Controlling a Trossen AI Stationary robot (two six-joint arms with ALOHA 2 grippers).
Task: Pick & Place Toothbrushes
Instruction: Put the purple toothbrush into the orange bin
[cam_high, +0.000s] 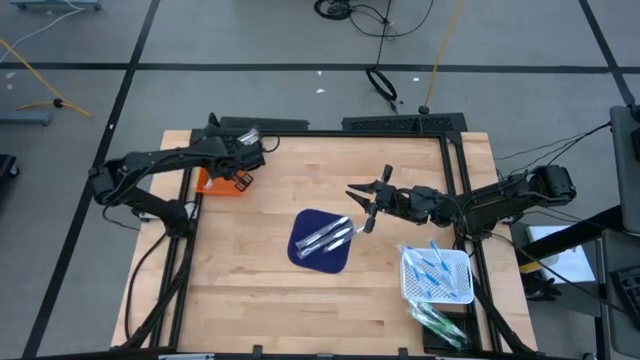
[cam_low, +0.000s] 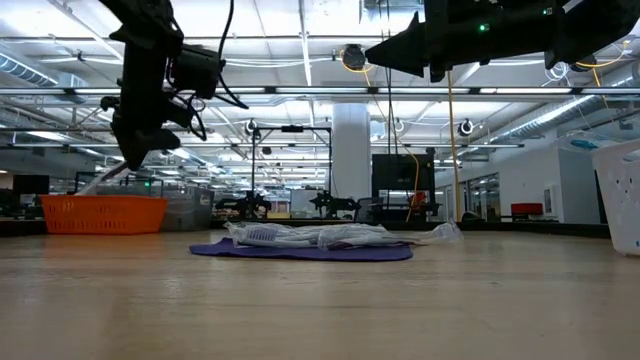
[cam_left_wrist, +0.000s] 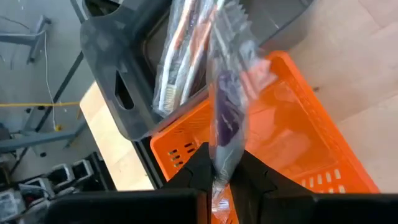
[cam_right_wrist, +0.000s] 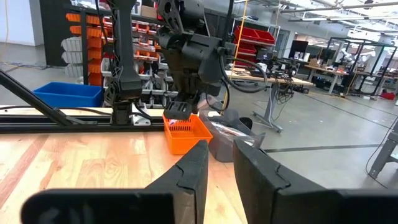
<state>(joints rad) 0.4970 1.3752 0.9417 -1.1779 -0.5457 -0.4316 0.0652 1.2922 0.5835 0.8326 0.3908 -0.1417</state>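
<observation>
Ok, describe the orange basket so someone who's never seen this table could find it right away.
Start at the wooden table and go to its far left corner. The orange basket sits there under the left tool, beside a grey bin. It is the only bright orange thing on the table.

Wrapped toothbrushes (cam_low: 320, 236) lie on a purple mat (cam_low: 300, 252) beside an orange basket (cam_low: 103, 213).
</observation>
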